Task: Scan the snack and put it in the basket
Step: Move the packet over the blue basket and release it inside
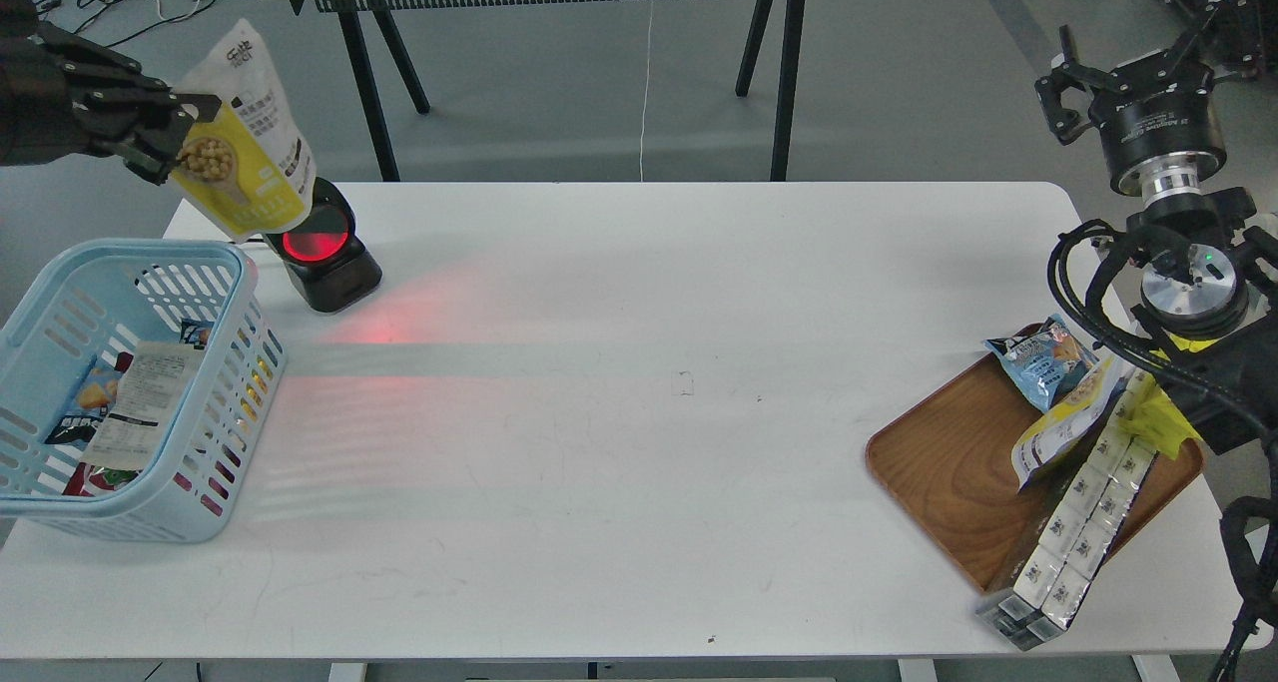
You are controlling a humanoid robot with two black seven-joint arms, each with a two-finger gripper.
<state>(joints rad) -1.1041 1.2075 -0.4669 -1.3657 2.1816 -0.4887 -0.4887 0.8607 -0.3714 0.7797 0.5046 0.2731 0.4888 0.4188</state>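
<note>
The snack point(245, 133), a pouch with a yellow lower half, white top and a round picture of beige balls, hangs tilted in the air at the upper left, above the table's far left corner. My left gripper point(180, 128) is shut on the pouch's left edge. The light blue basket point(215, 263) stands on the table's left end, below and in front of the pouch, with several packets inside. My right gripper point(1148, 73) is raised at the far right, seen from the side, away from the table.
A black scanner point(324, 253) with a round red window stands beside the basket's far right corner and casts red light on the white table point(639, 412). A brown wooden tray point(949, 462) at the right holds a blue snack packet point(1043, 357), a yellow pack and a long white box pack.
</note>
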